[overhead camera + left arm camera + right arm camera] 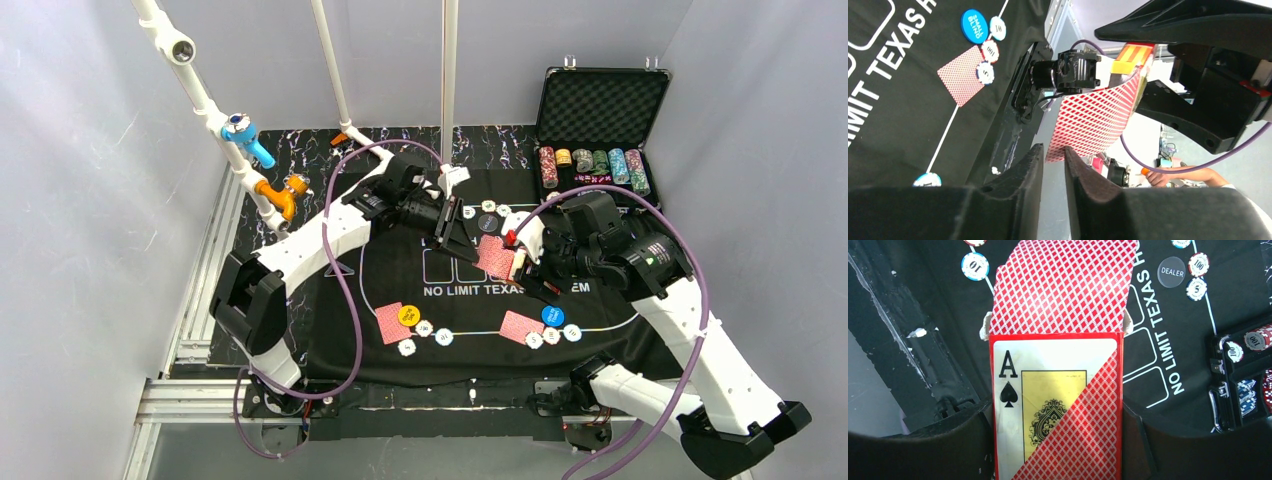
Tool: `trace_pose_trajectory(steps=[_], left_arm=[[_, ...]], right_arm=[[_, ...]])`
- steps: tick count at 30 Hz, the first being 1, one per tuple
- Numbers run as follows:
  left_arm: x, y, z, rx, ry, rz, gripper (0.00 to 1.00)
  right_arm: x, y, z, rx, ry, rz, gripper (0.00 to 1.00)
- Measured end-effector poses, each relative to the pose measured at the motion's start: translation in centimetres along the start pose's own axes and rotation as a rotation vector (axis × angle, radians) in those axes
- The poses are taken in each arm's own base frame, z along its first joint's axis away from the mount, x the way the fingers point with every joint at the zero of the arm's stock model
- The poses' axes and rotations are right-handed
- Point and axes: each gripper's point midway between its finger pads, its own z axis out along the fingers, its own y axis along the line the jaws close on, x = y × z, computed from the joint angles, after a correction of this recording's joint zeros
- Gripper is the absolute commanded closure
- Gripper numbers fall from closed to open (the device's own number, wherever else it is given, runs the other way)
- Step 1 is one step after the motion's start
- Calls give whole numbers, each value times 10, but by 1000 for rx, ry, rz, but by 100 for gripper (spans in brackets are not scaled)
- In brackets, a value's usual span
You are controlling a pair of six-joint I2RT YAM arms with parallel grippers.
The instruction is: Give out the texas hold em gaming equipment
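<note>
My right gripper (522, 262) is shut on a red card box with an ace of spades on it (1055, 405), held above the mat's middle. A red-backed card (1063, 287) sticks out of the box and bends. My left gripper (1053, 152) is slightly open, and that card's lower corner (1093, 120) sits at the gap between its tips. On the mat lie a red card (390, 324) with a yellow disc (408, 315) and pale chips (424, 328), and a red card (519, 326) with a blue disc (553, 316) and chips (551, 337).
The open black case (600, 100) with rows of chips stands at the back right. A dark dealer button (1171, 272) and chips (1196, 288) lie on the far side of the black felt mat (400, 275). White pipe posts (210, 110) stand at the back left.
</note>
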Motion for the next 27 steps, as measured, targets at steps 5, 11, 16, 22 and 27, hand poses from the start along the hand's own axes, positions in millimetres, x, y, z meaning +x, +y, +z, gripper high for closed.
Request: trace_pose_trajectory(steps=[5,11,16,22,27], left_arm=[[-6,-11,-7,43,-32,13,43],[-11,-28,-11,94,-56,23,62],[-13,-32,-12,109,-60,27,68],[-12,-32,-12,110,-56,17,88],[-9,-29,-12,101,-47,8,100]], right_arm=[[0,0,-1,1,-3,-1,99],[-1,0,-1,2,-4,-1,99],[-1,0,0,0,-6,-1,99],[-1,0,0,-1,-7,0,99],[-1,0,0,0,-6,3,99]])
